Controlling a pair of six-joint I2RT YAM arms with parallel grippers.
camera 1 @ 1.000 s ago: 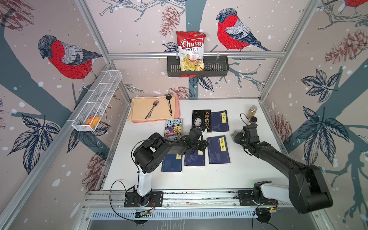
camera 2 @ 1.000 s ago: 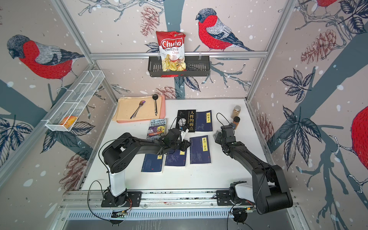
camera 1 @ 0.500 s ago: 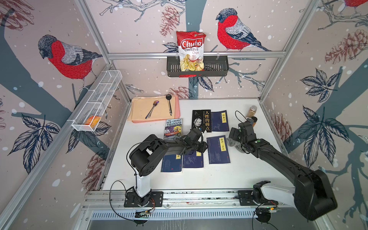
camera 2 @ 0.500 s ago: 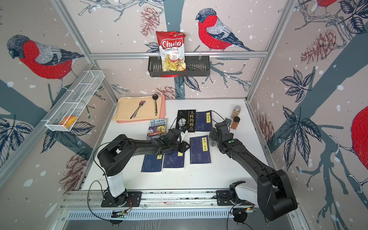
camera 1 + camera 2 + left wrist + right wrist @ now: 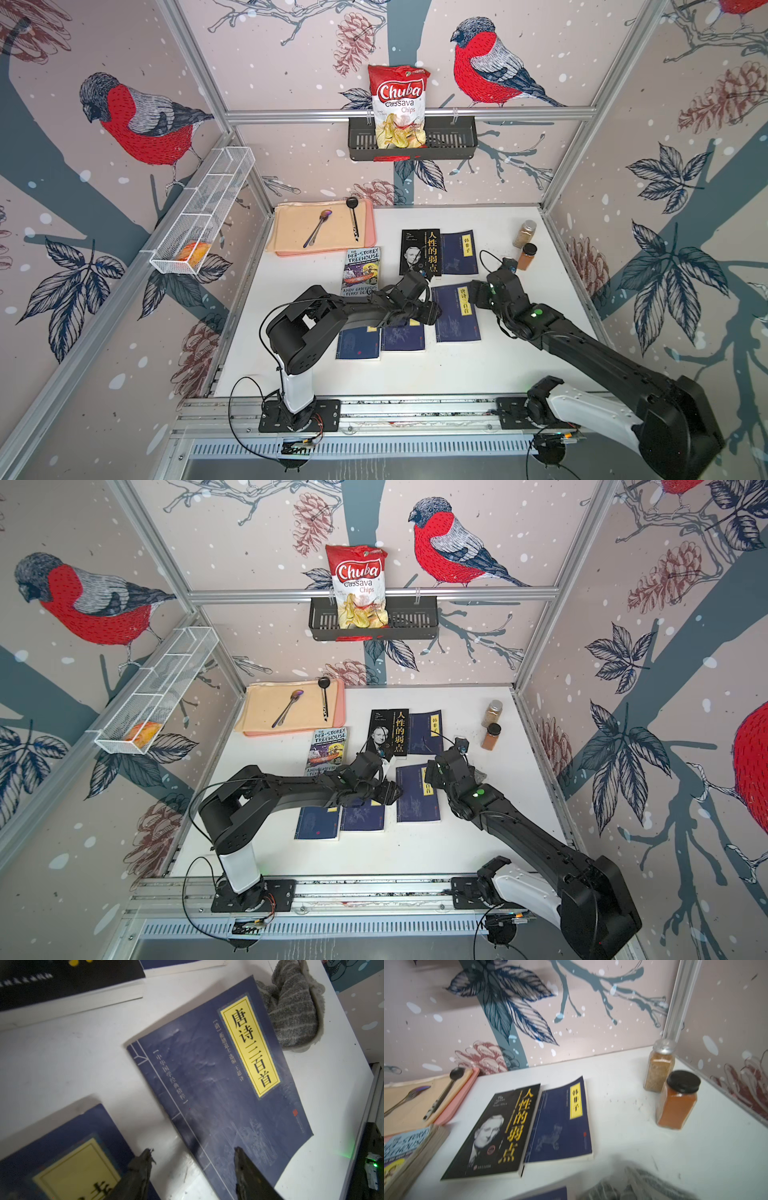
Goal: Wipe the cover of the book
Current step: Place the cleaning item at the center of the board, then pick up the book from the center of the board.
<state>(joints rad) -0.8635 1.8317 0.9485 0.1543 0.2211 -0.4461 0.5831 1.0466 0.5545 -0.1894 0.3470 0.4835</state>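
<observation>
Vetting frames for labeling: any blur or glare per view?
Right wrist view: motion-blurred, grey cloth smeared. Left wrist view: blue book sharp, faint sheen on its cover. Both top views: crisp, evenly lit, no glare.

The book [image 5: 457, 320] is lying front right on the bench [image 5: 415, 374], with a cloth [image 5: 291, 1007] just beside its far right corner. Two other books [image 5: 403, 338] are lying to its left, and three further books [image 5: 419, 251] are lying behind. Two jars [image 5: 528, 255] are standing back right. A tray [image 5: 369, 237] is sitting back left, carrying a spoon [image 5: 318, 228] and a ladle [image 5: 353, 220].
</observation>
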